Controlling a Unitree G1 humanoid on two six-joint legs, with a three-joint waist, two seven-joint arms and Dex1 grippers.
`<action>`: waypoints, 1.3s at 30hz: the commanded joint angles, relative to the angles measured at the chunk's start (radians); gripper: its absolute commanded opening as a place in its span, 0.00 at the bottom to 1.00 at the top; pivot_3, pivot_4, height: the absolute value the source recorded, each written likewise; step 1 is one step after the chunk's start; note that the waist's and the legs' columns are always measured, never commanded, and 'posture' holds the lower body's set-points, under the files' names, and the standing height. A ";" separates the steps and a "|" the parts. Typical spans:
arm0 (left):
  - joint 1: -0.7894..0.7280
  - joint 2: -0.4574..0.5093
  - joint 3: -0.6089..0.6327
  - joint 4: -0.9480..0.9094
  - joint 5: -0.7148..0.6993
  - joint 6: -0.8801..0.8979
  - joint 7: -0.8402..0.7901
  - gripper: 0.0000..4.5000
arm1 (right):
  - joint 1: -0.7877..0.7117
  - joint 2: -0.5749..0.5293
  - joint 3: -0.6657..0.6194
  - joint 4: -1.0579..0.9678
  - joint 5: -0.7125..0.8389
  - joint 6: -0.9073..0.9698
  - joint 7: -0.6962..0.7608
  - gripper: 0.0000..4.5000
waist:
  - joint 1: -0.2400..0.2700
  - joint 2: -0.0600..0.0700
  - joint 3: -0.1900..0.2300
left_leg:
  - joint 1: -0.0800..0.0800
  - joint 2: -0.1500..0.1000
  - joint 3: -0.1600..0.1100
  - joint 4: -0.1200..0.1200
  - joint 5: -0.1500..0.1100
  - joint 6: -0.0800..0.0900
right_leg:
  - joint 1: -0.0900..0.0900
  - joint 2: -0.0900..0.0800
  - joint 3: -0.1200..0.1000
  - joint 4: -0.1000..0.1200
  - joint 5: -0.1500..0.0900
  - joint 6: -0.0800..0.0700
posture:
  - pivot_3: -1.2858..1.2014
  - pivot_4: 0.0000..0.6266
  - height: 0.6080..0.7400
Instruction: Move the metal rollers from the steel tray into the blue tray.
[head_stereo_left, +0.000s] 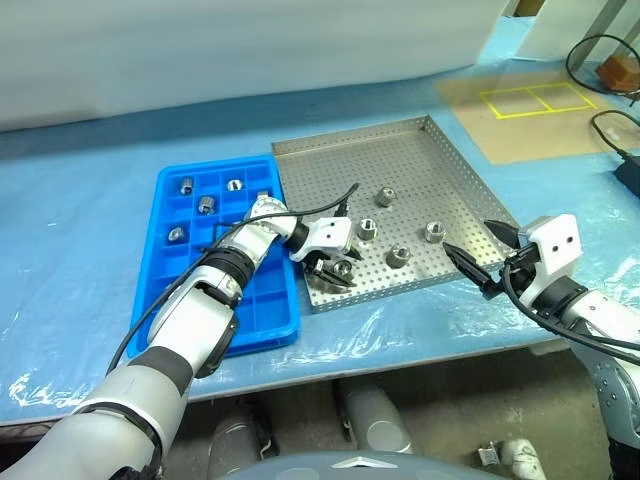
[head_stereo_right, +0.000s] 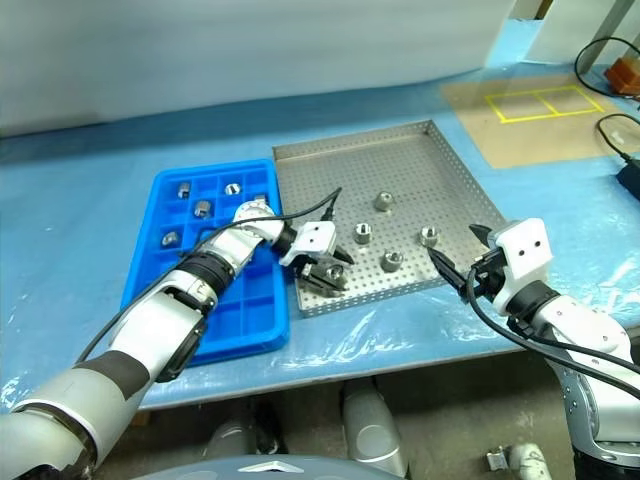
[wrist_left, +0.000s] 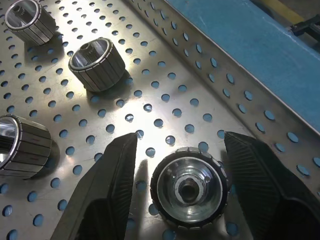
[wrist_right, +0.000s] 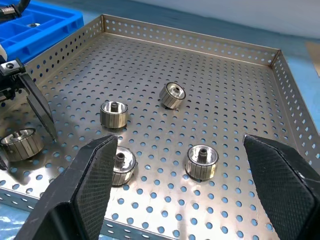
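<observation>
Blue tray (head_stereo_left: 175, 310) sits left of steel tray (head_stereo_left: 420, 140), touching. 5 rollers (head_stereo_left: 206, 204) in blue tray, 5 rollers (head_stereo_left: 385, 196) on steel tray; one (wrist_left: 189, 186) btwn left gripper (head_stereo_left: 330, 270) fingers.

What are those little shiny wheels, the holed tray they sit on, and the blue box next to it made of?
The rollers look like polished metal, probably steel: mirror-bright faces, grooved sides. The steel tray seems to be thin sheet metal with a dull brushed finish, punched with rows of holes, rims folded up. The blue tray looks like moulded plastic: even bright colour, soft sheen, rounded grid walls.
</observation>
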 joint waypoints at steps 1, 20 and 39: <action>0.002 0.005 -0.020 0.011 0.037 -0.008 0.015 0.65 | -0.009 0.000 0.007 -0.003 -0.007 -0.027 -0.005 0.92 | -0.009 0.000 0.000 | 0.000 0.000 0.000 0.000 0.000 0.000 | 0.000 0.000 0.000 0.000 0.000 0.000 | 0.23 0.24 1.00; 0.009 0.025 -0.006 -0.001 0.046 -0.030 0.027 0.39 | -0.057 -0.004 0.056 0.050 -0.032 -0.060 -0.003 0.92 | -0.038 0.000 0.000 | -0.001 0.000 0.000 0.004 -0.002 0.003 | 0.001 -0.001 -0.001 0.000 0.000 0.001 | 0.25 0.24 1.00; 0.223 0.289 0.244 -0.704 -0.273 0.421 0.014 0.39 | -0.328 -0.005 0.283 0.184 0.024 -0.058 0.217 0.92 | -0.015 0.001 0.001 | -0.002 0.000 -0.001 0.005 -0.003 0.005 | 0.000 -0.003 -0.003 0.003 0.001 0.000 | 0.35 0.24 1.00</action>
